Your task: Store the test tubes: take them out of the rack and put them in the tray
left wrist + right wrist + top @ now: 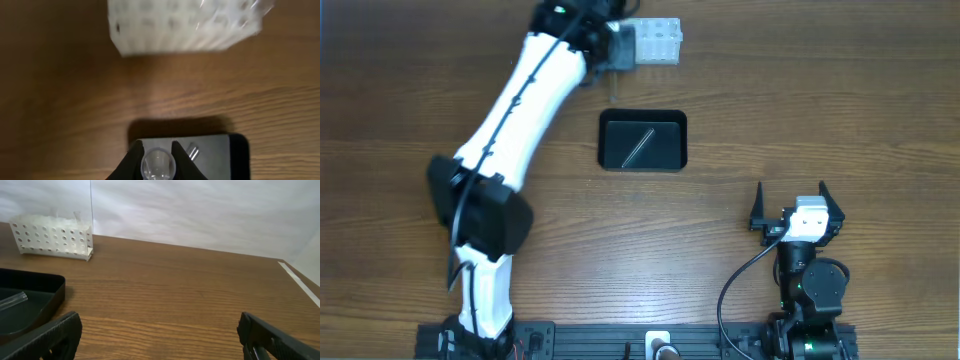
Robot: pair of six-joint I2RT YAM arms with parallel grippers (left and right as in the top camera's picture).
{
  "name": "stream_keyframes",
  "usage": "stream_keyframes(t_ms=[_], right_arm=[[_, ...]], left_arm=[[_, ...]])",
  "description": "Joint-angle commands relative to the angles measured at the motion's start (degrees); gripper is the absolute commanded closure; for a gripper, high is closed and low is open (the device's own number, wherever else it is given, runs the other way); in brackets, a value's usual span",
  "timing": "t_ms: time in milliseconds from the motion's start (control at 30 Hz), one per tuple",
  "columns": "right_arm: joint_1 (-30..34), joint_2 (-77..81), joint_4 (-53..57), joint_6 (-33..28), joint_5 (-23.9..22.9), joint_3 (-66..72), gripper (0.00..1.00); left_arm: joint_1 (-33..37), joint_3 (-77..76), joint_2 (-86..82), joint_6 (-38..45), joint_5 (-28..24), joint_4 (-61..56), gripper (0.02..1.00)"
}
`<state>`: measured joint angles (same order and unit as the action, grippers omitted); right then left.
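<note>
The white perforated rack (657, 41) stands at the far edge of the table; it is also in the left wrist view (187, 26) and the right wrist view (52, 238). Nearer lies the black tray (670, 158) with one clear test tube (638, 147) flat inside. My left gripper (157, 150) hangs between rack and tray, above the tray's (215, 150) far edge, shut on an upright clear test tube (157, 165). The lying tube's end (191, 150) shows just beside it. My right gripper (790, 213) rests open and holds nothing, raised over the table to the tray's near right.
The left arm's white links (520, 110) slant across the table's left half. In the right wrist view the tray's corner (55, 287) is close to my open fingers (52, 335), and a white wall stands behind the rack. Bare wood lies right of the tray.
</note>
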<state>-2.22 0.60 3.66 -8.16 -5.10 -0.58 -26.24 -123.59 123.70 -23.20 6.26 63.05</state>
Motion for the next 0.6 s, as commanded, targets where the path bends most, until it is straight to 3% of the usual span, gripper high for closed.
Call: stream_keyframes(t_ms=[33,600], right_arm=[[0.4,-0.2,0.2,-0.3,-0.5,0.3,0.007],[0.4,-0.2,0.2,-0.3,-0.5,0.3,0.007]], left_arm=[[-1.5,0.2,3.8,-6.3,1.5,1.0,0.89],[-2.2,0.3,8.2,-8.5,0.5,8.3,0.86]])
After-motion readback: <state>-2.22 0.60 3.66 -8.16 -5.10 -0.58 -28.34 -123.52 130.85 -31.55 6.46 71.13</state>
